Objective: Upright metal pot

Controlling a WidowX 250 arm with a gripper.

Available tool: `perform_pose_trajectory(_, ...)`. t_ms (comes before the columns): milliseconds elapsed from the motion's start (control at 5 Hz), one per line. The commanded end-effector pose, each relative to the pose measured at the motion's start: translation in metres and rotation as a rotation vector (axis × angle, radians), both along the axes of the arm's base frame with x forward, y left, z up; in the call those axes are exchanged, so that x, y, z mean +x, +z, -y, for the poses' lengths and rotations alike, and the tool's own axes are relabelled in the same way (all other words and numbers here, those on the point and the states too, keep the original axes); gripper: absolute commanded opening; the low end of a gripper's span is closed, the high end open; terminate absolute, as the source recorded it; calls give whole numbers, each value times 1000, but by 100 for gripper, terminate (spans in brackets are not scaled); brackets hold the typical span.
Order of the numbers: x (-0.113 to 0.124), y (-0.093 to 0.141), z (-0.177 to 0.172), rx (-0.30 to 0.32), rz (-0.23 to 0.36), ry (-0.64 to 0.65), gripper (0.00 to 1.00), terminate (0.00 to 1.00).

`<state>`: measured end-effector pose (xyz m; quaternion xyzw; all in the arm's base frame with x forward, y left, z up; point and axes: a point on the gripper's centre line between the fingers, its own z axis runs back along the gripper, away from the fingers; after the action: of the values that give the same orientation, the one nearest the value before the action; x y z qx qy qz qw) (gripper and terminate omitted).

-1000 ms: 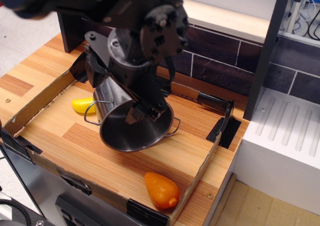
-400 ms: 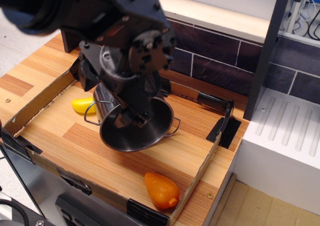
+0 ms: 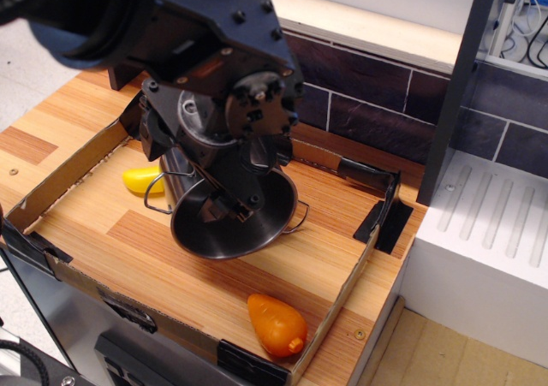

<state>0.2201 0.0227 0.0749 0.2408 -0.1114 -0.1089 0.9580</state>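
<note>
The metal pot (image 3: 229, 232) is shiny steel and lies tilted on its side in the middle of the cardboard-walled tray (image 3: 341, 293). Its mouth faces the front, and a wire loop handle shows on each side. My black gripper (image 3: 233, 204) comes down from above over the pot's upper rim. One dark fingertip shows inside the pot's mouth and the other outside, at the pot's upper left, so it looks open. The arm's body hides the pot's top and back, and I cannot tell whether a finger touches the pot wall.
A yellow plastic vegetable (image 3: 139, 181) lies just left of the pot. An orange one (image 3: 276, 324) lies at the tray's front right corner. A dark tiled wall (image 3: 368, 103) runs behind. A dark post (image 3: 454, 86) and a white ribbed stand (image 3: 488, 232) are to the right.
The gripper has shifted left and turned slightly over the pot's rim. The pot and both vegetables have stayed where they were.
</note>
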Motion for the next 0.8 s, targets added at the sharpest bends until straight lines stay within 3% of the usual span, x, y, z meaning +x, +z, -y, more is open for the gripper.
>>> perform_pose_trajectory(0,6,0,2,-6,9,17,100,0)
perform_pose_trajectory(200,6,0,5,-12,11,21,0,0)
perform_pose_trajectory(600,13,4,6,-59,59,44,0,0)
